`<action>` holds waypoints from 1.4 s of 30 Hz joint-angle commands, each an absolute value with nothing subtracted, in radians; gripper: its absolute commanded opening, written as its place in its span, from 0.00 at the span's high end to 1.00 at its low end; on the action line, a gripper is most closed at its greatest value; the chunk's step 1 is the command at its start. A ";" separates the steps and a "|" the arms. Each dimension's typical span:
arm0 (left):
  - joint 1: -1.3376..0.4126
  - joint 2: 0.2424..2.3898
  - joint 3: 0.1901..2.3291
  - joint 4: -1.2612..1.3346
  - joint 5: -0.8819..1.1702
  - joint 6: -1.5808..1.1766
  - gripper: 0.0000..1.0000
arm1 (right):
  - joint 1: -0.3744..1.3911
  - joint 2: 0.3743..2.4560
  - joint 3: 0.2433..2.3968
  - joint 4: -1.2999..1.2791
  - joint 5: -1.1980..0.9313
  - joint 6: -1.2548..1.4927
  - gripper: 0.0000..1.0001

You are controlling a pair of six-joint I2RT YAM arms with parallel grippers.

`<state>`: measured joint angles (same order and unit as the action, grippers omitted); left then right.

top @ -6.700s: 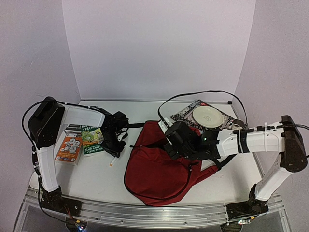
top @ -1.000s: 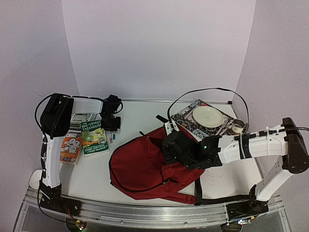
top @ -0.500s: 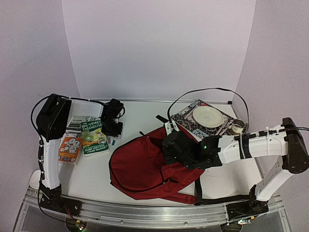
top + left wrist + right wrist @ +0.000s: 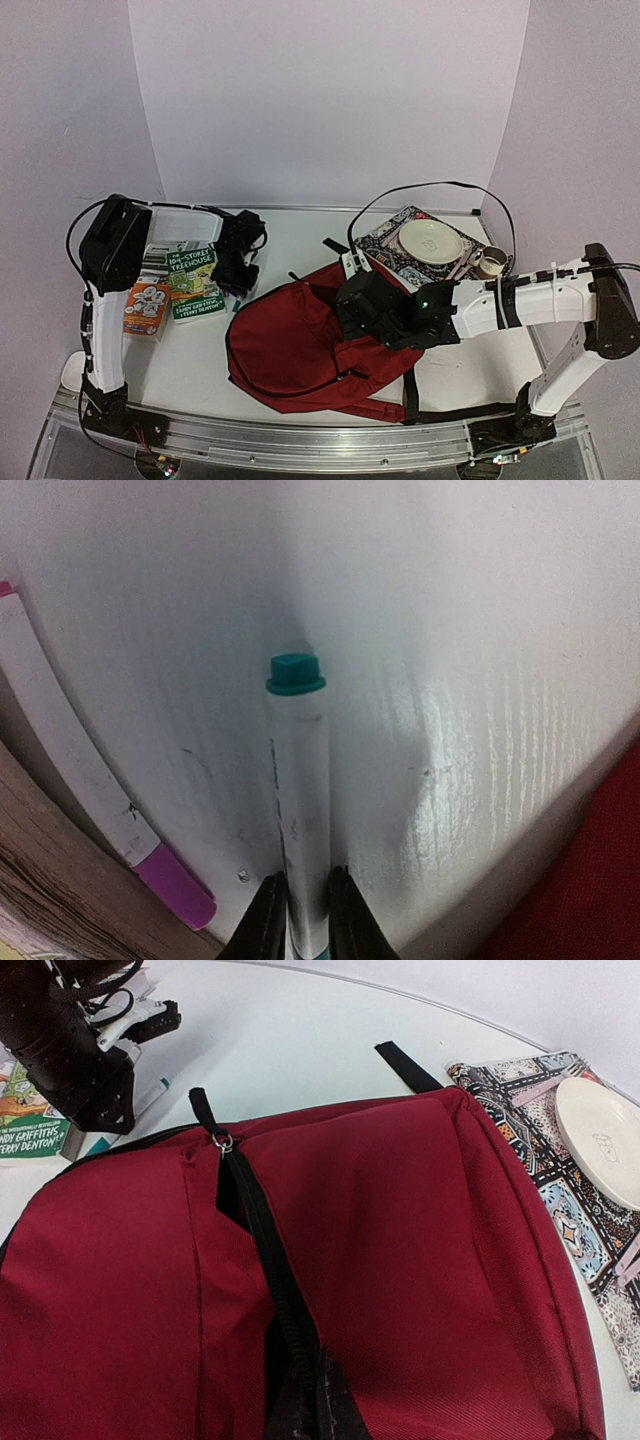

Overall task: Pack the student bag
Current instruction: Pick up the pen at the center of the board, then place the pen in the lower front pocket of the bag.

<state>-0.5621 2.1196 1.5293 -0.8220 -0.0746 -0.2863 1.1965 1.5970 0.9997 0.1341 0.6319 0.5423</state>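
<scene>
Left gripper [image 4: 300, 918] points down (beside the book [image 4: 195, 283]), pinching teal-capped marker [image 4: 297, 800].

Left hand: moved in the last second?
Yes. In the top view the left hand has slid toward the near edge along the right side of the green book, now closed on the teal-capped marker.
</scene>
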 commanded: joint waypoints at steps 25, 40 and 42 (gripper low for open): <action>-0.631 1.631 1.260 -0.591 0.331 -0.401 1.00 | 1.200 1.598 1.068 0.150 0.705 0.502 1.00; -0.836 1.557 1.004 -0.235 0.527 -0.607 1.00 | 1.201 1.604 1.055 0.264 0.590 0.462 1.00; -0.850 1.595 1.023 -0.209 0.538 -0.616 1.00 | 1.201 1.598 1.048 0.276 0.566 0.459 1.00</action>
<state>-0.8250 1.5519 0.9851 -0.3372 0.4842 -0.5745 1.1965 1.6043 1.0279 0.2003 0.6009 0.4753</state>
